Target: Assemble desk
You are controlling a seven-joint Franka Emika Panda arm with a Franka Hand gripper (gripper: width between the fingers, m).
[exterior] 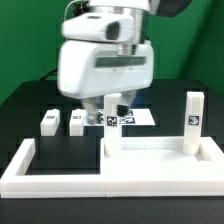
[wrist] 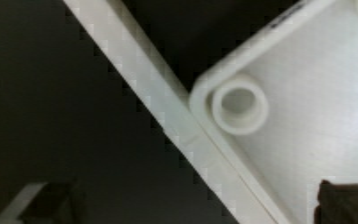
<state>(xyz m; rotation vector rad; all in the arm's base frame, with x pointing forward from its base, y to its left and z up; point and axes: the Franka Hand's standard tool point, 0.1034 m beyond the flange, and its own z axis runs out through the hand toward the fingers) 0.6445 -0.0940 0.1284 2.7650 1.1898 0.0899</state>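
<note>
The desk is partly built: one leg (exterior: 192, 120) stands upright near the pincer and another at the exterior view's right end of the tabletop (exterior: 160, 152), which lies against the fence (exterior: 40, 172). Two loose legs (exterior: 48, 122) lie on the table (exterior: 20, 105) well apart from it. The pincer (exterior: 106, 114) hangs just above the tabletop's other end, its fingers (wrist: 30, 200) spread wide with nothing between them, over an empty hole (wrist: 242, 105) beside the rim.

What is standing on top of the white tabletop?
Two legs stand upright on the tabletop: one leg at the exterior view's right, a second leg in front of the gripper. That leg hides part of the gripper.
</note>
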